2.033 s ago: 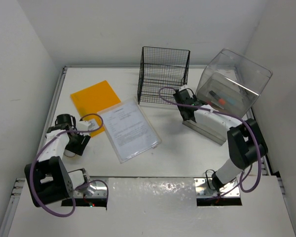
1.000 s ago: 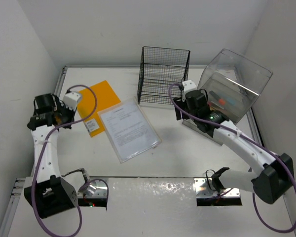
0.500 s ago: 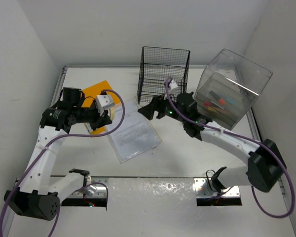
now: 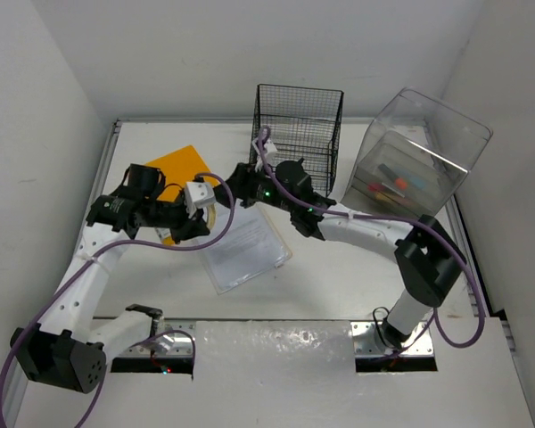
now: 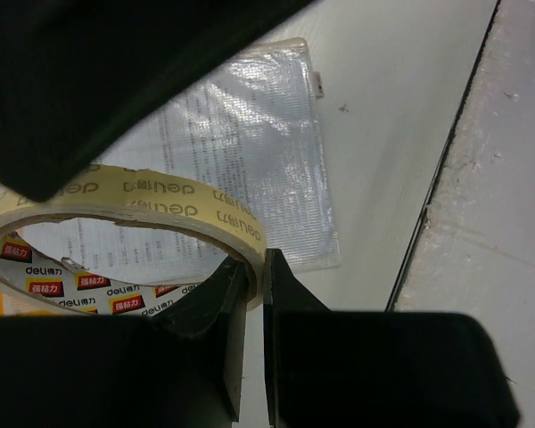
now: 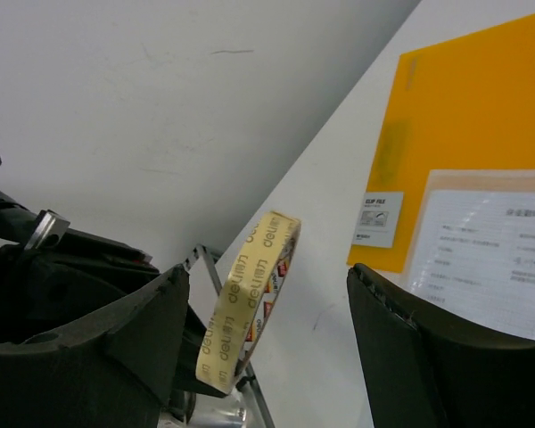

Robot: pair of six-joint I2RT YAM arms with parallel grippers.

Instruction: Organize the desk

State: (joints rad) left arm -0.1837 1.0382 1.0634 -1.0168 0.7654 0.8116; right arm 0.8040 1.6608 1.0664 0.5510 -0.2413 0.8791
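Note:
A roll of yellowish tape (image 5: 160, 201) hangs above the white desk (image 4: 339, 267), over the left part of a clear document sleeve (image 4: 245, 245). My left gripper (image 5: 257, 263) is shut on the roll's wall, one finger inside the ring and one outside. In the top view the tape roll (image 4: 214, 211) sits at the left gripper (image 4: 205, 217), and the right gripper (image 4: 236, 185) is right beside it. In the right wrist view the tape roll (image 6: 250, 299) stands edge-on between the spread fingers of my right gripper (image 6: 267, 276), touching neither.
An orange folder (image 4: 174, 165) lies at the back left, partly under the sleeve. A black wire-mesh rack (image 4: 296, 134) stands at the back centre. A clear plastic box (image 4: 419, 160) holding small items sits at the back right. Silver rails (image 4: 102, 178) edge the desk.
The left arm has carried the tape roll from the desk's left side to the middle. The right arm has swung left from the plastic box, bringing its open fingers around the roll.

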